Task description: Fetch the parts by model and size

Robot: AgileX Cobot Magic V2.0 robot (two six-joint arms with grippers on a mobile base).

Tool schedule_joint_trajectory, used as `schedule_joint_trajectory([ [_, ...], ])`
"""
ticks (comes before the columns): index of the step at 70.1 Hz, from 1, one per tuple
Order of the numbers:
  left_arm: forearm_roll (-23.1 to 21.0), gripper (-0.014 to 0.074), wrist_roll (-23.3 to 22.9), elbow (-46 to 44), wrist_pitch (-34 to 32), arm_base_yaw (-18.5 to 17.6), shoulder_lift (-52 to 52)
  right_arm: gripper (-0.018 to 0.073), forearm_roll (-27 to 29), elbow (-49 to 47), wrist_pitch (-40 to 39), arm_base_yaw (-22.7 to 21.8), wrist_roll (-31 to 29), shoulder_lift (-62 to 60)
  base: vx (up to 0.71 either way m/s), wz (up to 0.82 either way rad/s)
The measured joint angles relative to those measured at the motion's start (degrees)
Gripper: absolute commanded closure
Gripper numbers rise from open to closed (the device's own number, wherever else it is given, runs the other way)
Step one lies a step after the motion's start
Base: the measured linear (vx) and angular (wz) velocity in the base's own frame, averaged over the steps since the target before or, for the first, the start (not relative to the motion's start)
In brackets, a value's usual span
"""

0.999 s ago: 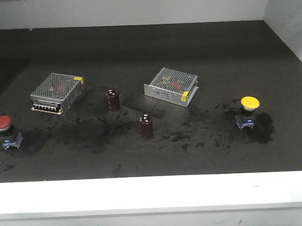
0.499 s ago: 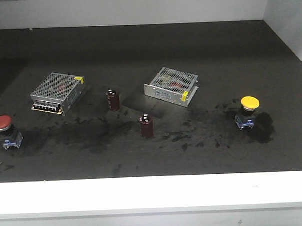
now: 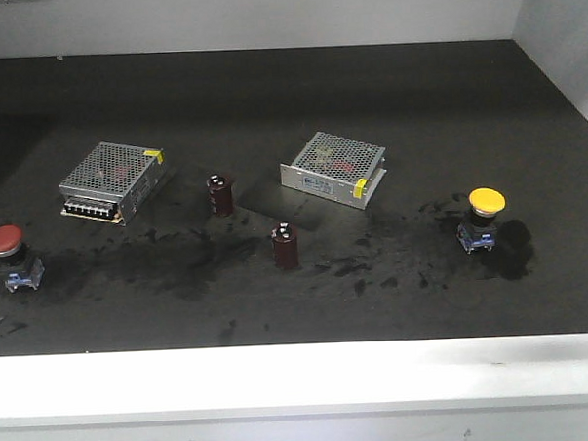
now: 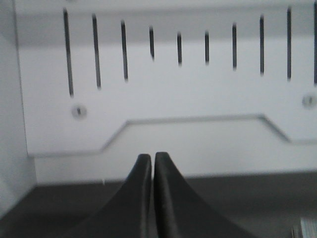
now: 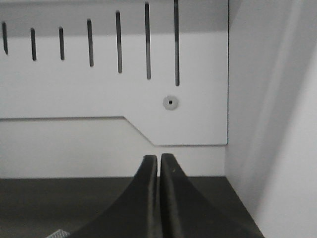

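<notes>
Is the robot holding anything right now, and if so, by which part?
Nothing. The left end effector and right end effector are both shut and empty, and the red switch and yellow switch stand free on the table.

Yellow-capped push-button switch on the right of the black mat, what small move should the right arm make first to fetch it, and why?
Probably tip the right gripper down toward the yellow-capped push-button switch. Its wrist camera faces the white slotted back wall, and its jaws are shut and empty, while the switch stands upright and alone on the black mat.
</notes>
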Motion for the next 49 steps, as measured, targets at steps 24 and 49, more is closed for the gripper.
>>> schedule_joint_trajectory([
  [24,0.0,0.0140,0.0,-2.2,5.2,0.0,14.5,0.0345,0.0,-3.2,0.2,0.0,0.3,11.7,0.00,0.00],
  [49,0.0,-0.0118,0.0,-2.2,11.1,0.0,19.8,-0.0169,0.0,-3.2,0.2,0.0,0.3,12.5,0.00,0.00],
])
